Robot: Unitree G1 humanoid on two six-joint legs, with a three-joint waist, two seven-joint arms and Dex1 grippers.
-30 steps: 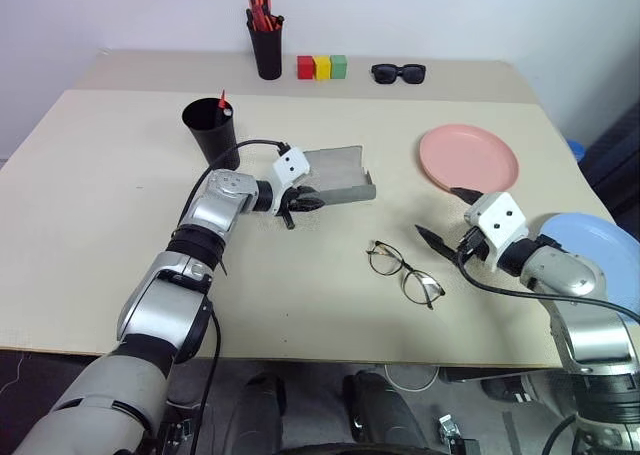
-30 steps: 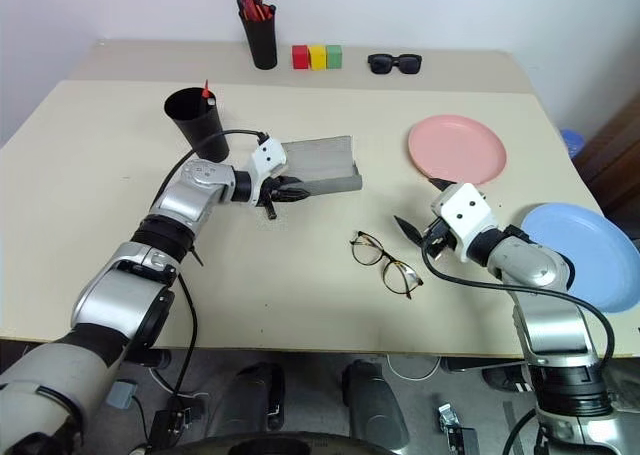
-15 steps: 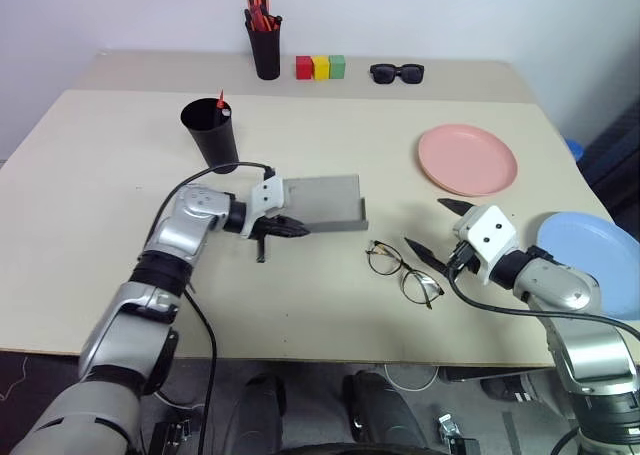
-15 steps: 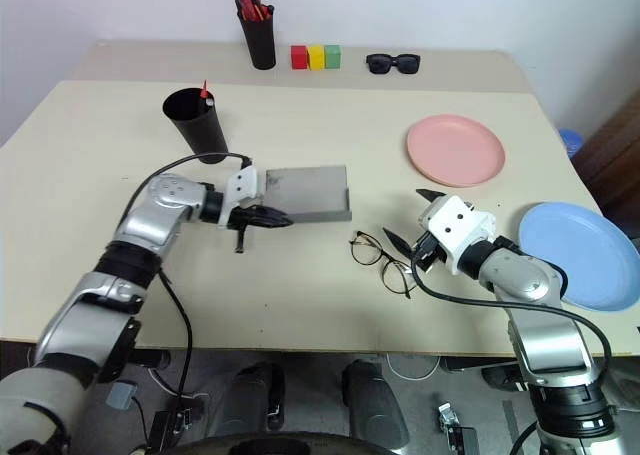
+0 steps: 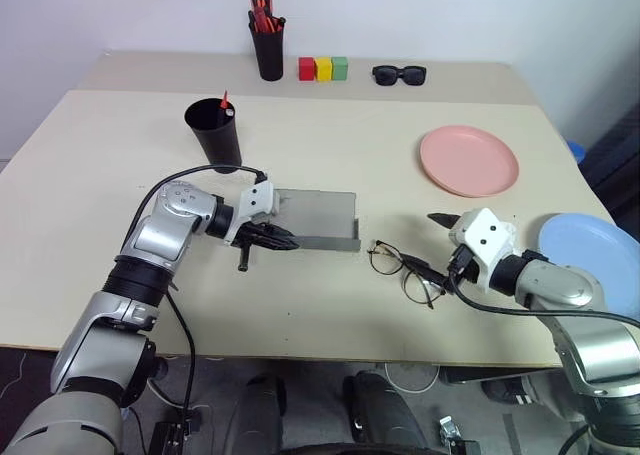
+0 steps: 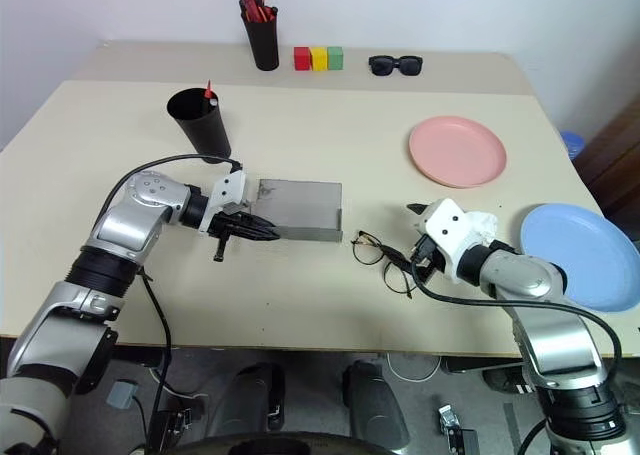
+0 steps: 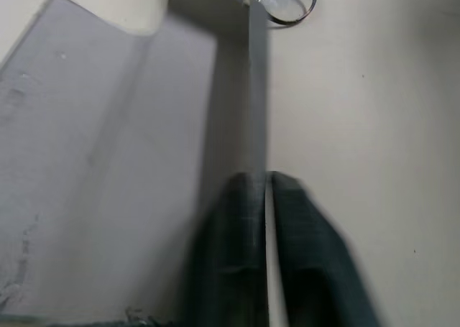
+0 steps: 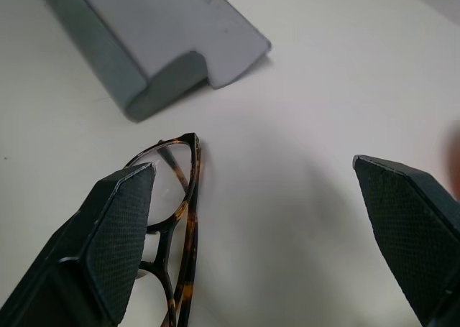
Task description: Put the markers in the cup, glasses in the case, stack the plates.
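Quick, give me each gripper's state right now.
Left gripper: fingers close together at the grey case's edge; grip cannot be told.
Right gripper: open wide, holding nothing, by the glasses.

We seem to be in a lab or test room: a plain beige tabletop (image 5: 100, 175) against a bare white wall (image 5: 450, 15), with three coloured blocks (image 5: 322, 68) lined up and cables (image 6: 410, 370) on the floor.

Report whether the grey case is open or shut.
Open: the case lies flat on the table with its lid swung back, and the glasses lie outside, beside it.
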